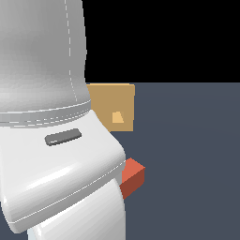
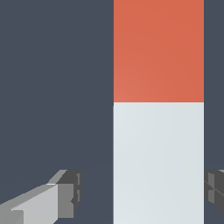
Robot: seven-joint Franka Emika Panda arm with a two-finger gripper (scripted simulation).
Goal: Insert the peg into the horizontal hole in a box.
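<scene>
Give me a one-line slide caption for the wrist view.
Open gripper straddling the long square-section peg, one finger apart from its white part, red-orange end ahead, on dark grey floor.

Floor [image 1: 197, 140] round box [image 1: 110, 101] prob. clear

Pretty clearly a bare physics-sim scene, not any real room. The floor [image 1: 187, 154] is one flat slate-blue plane with no texture, and above it, across the upper right of the exterior frame, there's just solid black. Everything's untextured blocky geometry: the tan box [image 1: 112, 105], the two-tone peg [image 2: 158, 131], and the glossy white robot arm [image 1: 51, 140] filling the left side.
</scene>
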